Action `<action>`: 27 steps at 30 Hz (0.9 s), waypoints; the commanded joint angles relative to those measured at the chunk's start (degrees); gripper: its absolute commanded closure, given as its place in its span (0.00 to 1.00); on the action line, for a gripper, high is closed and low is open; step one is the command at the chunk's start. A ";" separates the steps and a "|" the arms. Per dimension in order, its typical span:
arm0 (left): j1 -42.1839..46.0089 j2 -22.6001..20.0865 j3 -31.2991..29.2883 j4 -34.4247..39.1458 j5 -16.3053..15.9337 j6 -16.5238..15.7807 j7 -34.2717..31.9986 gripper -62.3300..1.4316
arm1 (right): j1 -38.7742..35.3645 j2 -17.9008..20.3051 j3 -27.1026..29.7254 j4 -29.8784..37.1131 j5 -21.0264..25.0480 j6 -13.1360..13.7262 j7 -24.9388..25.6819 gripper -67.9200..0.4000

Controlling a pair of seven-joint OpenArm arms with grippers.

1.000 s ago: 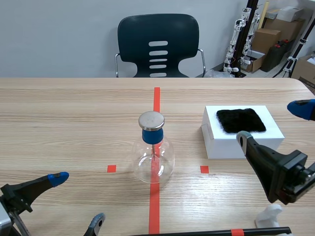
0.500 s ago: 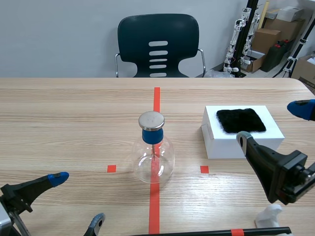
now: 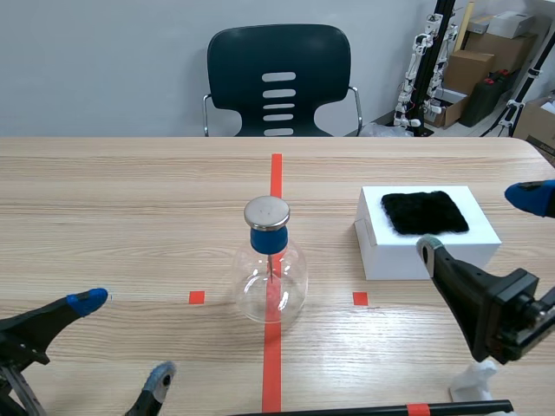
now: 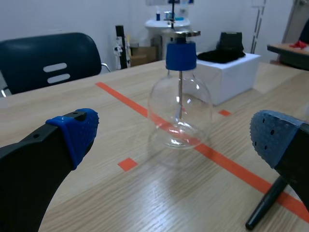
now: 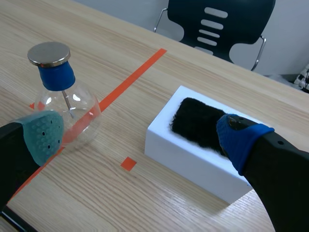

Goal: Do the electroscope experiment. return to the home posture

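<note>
Wood-grain table (image 3: 130, 199) runs back toward a grey wall, and both grippers hover above it, the right one higher.

The left gripper (image 3: 124, 339) has its fingers spread wide with nothing between them. Both blue dotted pads (image 4: 77, 128) face each other across bare wood. In the left wrist view the electroscope flask (image 3: 270, 277) stands ahead of this gripper, framed by the gap and well clear of either finger.

The right gripper (image 5: 142, 133) is also spread wide and holds nothing. It has one grey-green pad (image 5: 44, 131) on the flask's side and one blue pad over by the white box (image 3: 408, 251).

The flask is upright on the centre tape line (image 3: 276, 178), between the two small square marks. It has a round clear glass body, a blue stopper (image 3: 268, 239), and a flat metal disc (image 3: 266, 211) on top. A thin stem hangs down inside it.

The white box sits to the flask's right, apart from it, with a patch of black fur (image 3: 424, 211) lying flat on its lid.

A black rod (image 3: 373, 409) lies along the near edge between the arms, and a small white piece (image 3: 475, 381) stands near its right end.

Beyond the table are a dark chair (image 3: 278, 78) and stacked cardboard boxes (image 3: 468, 69).
</note>
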State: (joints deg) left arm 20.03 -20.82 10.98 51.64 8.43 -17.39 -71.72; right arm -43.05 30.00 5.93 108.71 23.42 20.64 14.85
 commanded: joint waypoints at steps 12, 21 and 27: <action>4.98 -4.04 -5.22 9.62 -0.31 -0.37 -0.02 0.00 | -4.35 0.17 2.67 0.74 -3.72 -0.02 5.33 0.00; 8.59 -6.38 -7.28 19.63 -1.92 -3.85 5.55 0.00 | -13.46 0.15 8.39 0.74 -4.20 0.13 15.19 0.00; 10.80 -7.43 -7.98 25.83 -2.03 -4.72 9.29 0.00 | -17.62 0.15 11.76 0.74 -4.35 0.68 21.53 0.00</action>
State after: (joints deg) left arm 30.09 -27.97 3.60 76.60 7.03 -21.71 -61.87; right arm -60.80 30.00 16.99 108.71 18.46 21.06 34.98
